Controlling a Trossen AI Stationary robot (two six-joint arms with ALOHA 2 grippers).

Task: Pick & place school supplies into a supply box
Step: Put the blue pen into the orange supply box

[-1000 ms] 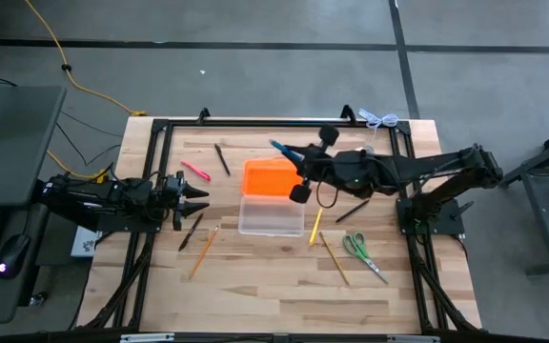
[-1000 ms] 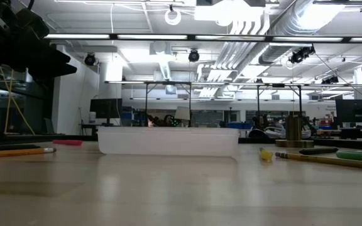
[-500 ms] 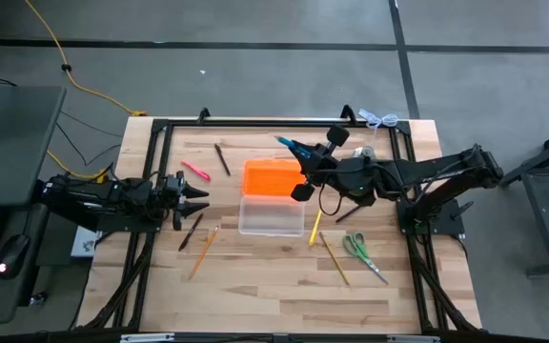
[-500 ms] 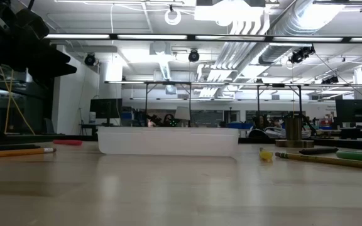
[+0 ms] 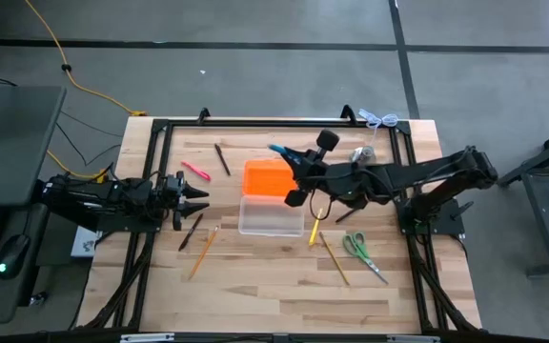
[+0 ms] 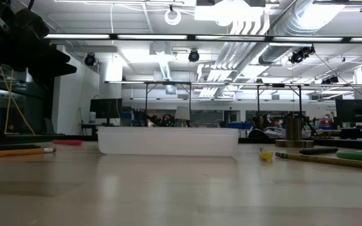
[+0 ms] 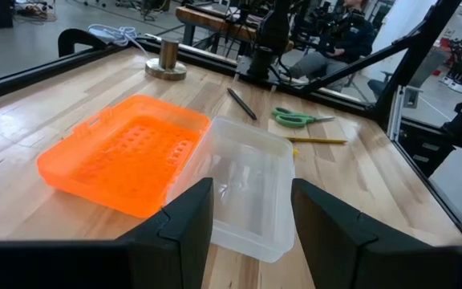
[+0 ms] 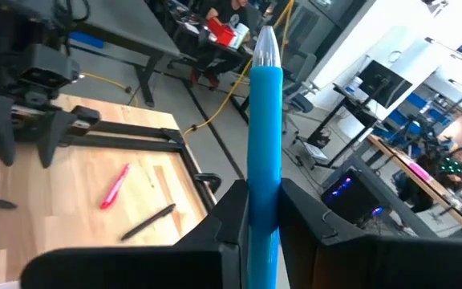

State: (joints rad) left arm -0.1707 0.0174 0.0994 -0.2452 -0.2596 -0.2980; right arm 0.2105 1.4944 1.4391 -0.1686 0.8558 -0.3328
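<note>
Right jaws (image 5: pixel 288 164) are clamped tight on a blue pen (image 8: pixel 264 152), holding it up over the far right part of the orange lid (image 5: pixel 268 178), so the pen is off the worktop (image 5: pixel 255 276). In the right wrist view you can see the pen pinched between the two dark fingers (image 8: pixel 219 221), sticking out past them.

The supply box (image 5: pixel 272 215) sits mid-worktop, clear tray nearer the front with its lid folded open flat behind it, the two touching along one long edge. Can't make out anything inside the tray.

Left jaws (image 5: pixel 196 193) are spread apart, hanging at the left side of the worktop, aimed at the box; the left wrist view looks straight over the lid and tray.

Rest of the supplies are scattered around: pink pen (image 5: pixel 195 171) and a black pen (image 5: pixel 222 159) behind-left of the box, a dark pencil (image 5: pixel 191 232) and a wooden pencil (image 5: pixel 203 252) front-left, a yellow pencil (image 5: pixel 315 227) just right of the tray, another pencil (image 5: pixel 334 258) and the green scissors (image 5: pixel 362 253) further right. A silver metal piece (image 5: pixel 361 153) stands near the back right.
</note>
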